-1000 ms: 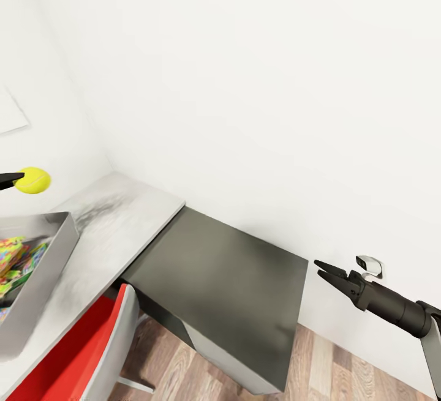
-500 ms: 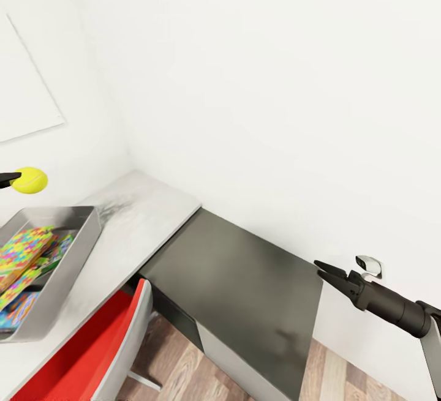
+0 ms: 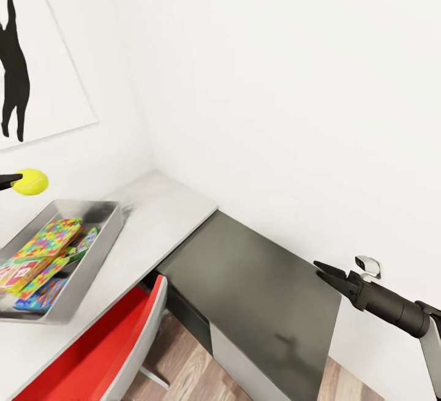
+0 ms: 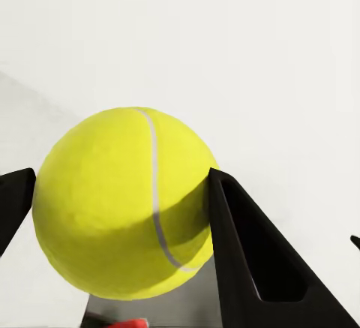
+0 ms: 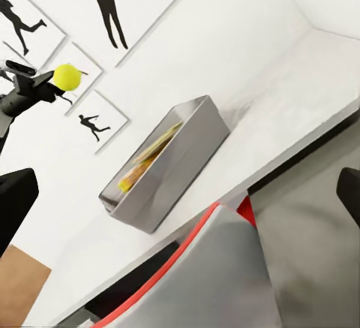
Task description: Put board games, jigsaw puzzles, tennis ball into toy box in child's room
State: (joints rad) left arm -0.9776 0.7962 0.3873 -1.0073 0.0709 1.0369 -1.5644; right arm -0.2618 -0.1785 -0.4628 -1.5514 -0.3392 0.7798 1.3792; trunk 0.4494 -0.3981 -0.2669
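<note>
Tennis ball (image 4: 124, 202) sits clenched in the left end effector (image 3: 13, 179), raised above the toy box (image 3: 98, 248) on the table (image 3: 162, 217). The right wrist view adds the wall pictures (image 5: 112, 1); the right end effector (image 3: 324, 271) is spread, empty.

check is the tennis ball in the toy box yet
Not yet: the tennis ball is pinched in the left tool, above the toy box.

The head camera is swinging left, so the grey metal toy box (image 3: 104, 239) with its colourful puzzle boxes (image 3: 46, 253) is sliding further into the picture along the pale grey table top (image 3: 165, 211). A white wall poster with a black silhouette figure (image 3: 15, 58) is coming into view at the upper left. The red-seated chair (image 3: 116, 340) and the dark grey lower side section (image 3: 263, 291) are drifting rightwards.
</note>
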